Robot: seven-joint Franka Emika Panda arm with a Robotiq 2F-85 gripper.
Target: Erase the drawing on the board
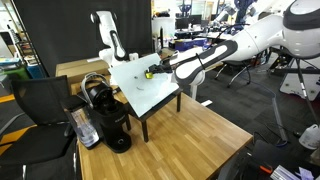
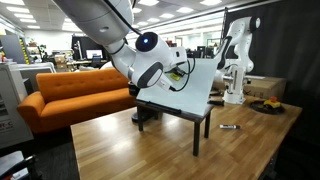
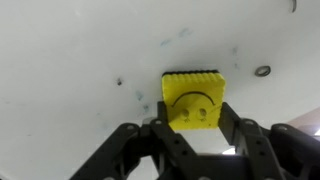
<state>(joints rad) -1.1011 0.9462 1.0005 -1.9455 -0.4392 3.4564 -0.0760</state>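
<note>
Maybe the claw (image 3: 195,120), squeezing the yellow eraser (image 3: 193,85) tight at the board (image 3: 80,50), pushes too hard and the tilted board tips or the eraser slips out.

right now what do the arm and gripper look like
The arm is glossy white, built of rounded, tube-like segments, with a dark round cap on one joint. The gripper is black, with two chunky fingers on linked bars. A black cable runs along the arm; no markings are clear enough to tell.
</note>
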